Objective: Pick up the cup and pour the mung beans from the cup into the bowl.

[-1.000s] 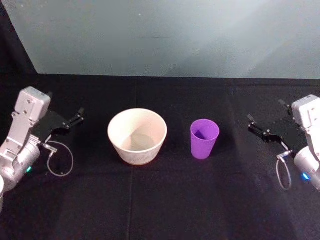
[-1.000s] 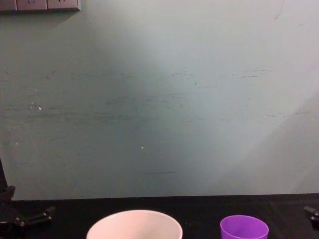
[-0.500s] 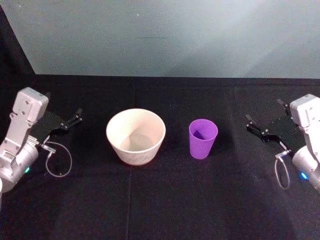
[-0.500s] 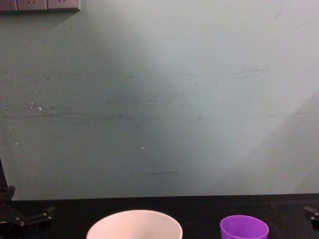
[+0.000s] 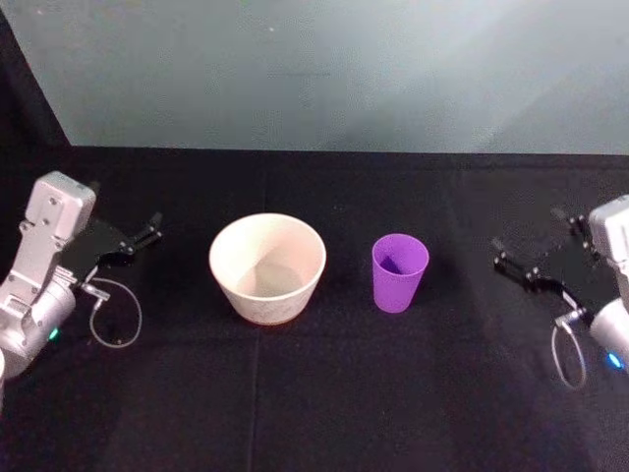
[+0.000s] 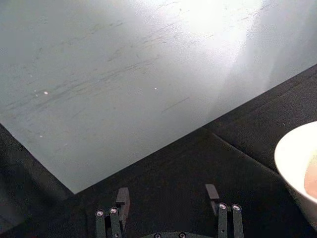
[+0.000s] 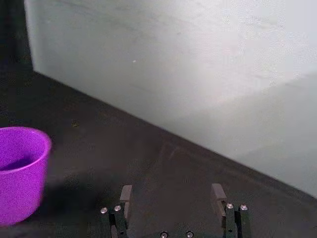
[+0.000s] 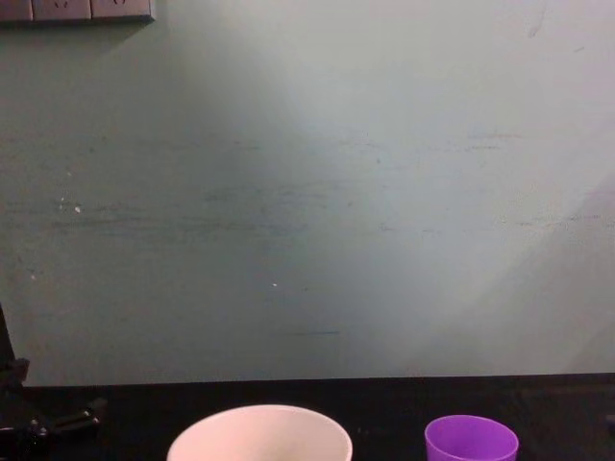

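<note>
The cup [image 5: 400, 272] is showing plain bright purple. The bowl [image 5: 267, 267] is showing cream; the table [image 5: 344, 393] is looking black.

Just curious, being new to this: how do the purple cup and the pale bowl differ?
The cup is bright purple; the bowl is cream. The cup is narrow, the bowl clearly wider. Both stand upright, apart, on the black table.

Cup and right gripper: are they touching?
Apart. The head view shows a strip of bare table between the cup and the open right gripper.
</note>
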Controlling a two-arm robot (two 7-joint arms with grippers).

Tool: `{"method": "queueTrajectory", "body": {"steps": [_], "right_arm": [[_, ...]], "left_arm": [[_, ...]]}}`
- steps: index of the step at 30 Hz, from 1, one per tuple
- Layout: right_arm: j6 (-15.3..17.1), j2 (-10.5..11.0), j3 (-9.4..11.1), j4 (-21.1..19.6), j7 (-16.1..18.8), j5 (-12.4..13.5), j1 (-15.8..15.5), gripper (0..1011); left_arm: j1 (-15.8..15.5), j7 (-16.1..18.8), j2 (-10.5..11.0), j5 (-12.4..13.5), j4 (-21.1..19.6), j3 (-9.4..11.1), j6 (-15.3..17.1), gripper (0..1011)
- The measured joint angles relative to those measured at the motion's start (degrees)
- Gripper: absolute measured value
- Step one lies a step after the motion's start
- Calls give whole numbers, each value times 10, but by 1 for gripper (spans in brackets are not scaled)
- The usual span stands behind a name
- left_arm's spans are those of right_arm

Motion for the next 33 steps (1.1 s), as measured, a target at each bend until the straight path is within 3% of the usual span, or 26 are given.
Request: {"method": "queueTrajectory", "body": {"steps": [8, 14, 20, 26, 33], "right_arm": [[13, 29, 8, -55, 56, 25, -57, 1003], [4, 26, -1, -62, 89, 27, -71, 1003], [2, 4, -13, -66, 113, 28, -72, 1003], [11, -33, -21, -59, 134, 37, -57, 1003], [26, -69, -27, -42, 131, 28, -41, 1003]], "left_arm": [[0, 0, 0, 0, 0, 0, 0, 1000], [0, 0, 0, 0, 0, 0, 0, 1000], [0, 0, 0, 0, 0, 0, 0, 1000], [0, 0, 0, 0, 0, 0, 0, 1000], [0, 0, 0, 0, 0, 0, 0, 1000]]}}
